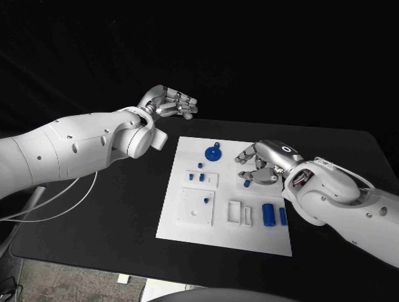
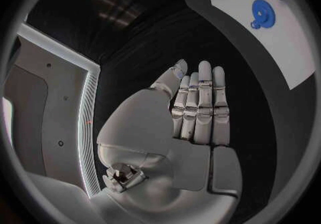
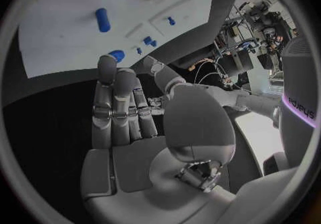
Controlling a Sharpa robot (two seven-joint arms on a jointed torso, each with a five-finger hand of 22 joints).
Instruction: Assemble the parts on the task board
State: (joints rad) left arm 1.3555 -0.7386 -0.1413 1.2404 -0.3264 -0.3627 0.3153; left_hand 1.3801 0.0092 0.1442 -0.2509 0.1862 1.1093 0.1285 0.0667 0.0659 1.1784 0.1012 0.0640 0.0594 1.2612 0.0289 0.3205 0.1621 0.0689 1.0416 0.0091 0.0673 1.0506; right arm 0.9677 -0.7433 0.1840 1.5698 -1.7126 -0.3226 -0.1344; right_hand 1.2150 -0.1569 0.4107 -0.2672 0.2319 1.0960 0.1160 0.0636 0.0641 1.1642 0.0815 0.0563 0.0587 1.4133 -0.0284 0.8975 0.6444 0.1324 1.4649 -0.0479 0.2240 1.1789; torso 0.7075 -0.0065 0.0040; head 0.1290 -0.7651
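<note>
The white task board (image 1: 186,220) sat in the middle of the black table (image 1: 100,220), with a blue round part (image 1: 213,151) near its far edge, small blue pegs (image 1: 196,177) further in, and blue cylinders (image 1: 269,214) toward its near right corner. The right hand (image 1: 261,165) hovered over the board's right side, fingers loosely curled, holding nothing as far as I could tell. The left hand (image 1: 168,102) was up past the board's far left corner, fingers straight and close together, empty.

Light fell hard from above on the white task board (image 1: 225,207), which glared against a near-black table (image 1: 100,214); wrist views bent straight edges, rims dark.
</note>
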